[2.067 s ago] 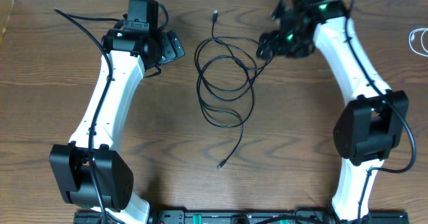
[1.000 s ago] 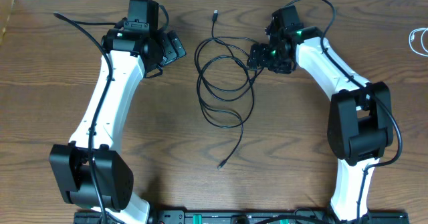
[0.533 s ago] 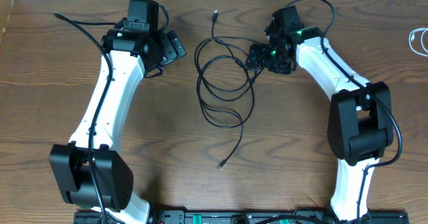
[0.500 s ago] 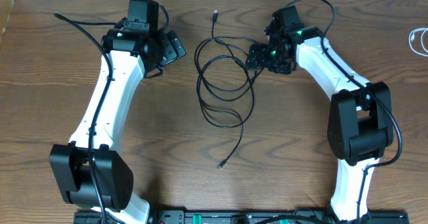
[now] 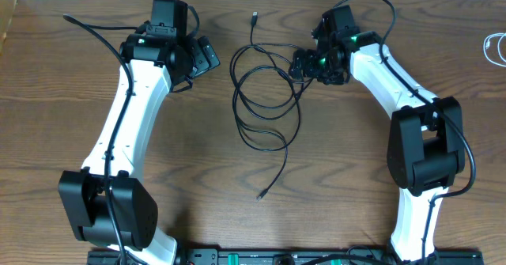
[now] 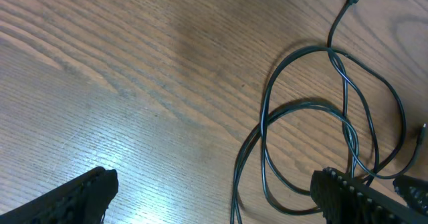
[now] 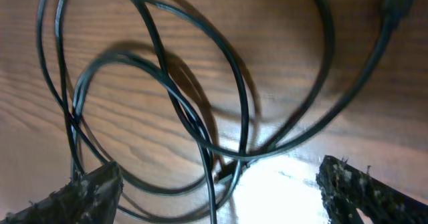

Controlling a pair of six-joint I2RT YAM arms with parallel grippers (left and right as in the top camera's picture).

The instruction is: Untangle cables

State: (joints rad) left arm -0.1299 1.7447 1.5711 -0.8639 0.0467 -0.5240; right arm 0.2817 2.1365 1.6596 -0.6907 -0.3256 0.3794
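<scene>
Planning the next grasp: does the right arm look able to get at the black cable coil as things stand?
Probably yes. The right pincer is open at the right edge of the black cable coil, whose strands lie on the table between its fingers in the wrist view; nothing blocks it.

1. Cable tangle (image 5: 266,91) sits mid-desk (image 5: 205,178), its loops stacked along the line from 12 to 6 o'clock.
2. One plug (image 5: 254,17) pokes out at the tangle's 12 o'clock, and the other plug (image 5: 261,195) trails off at 6 o'clock.
3. Left jaws sit at the tangle's 10 o'clock, near it but apart.
4. Right jaws are at 2 o'clock, right on the loops' edge, with strands crossing between the fingers (image 7: 87,190).
5. Way out at 3 o'clock, a lone cable (image 5: 496,47) lies at the desk's edge, well apart.
</scene>
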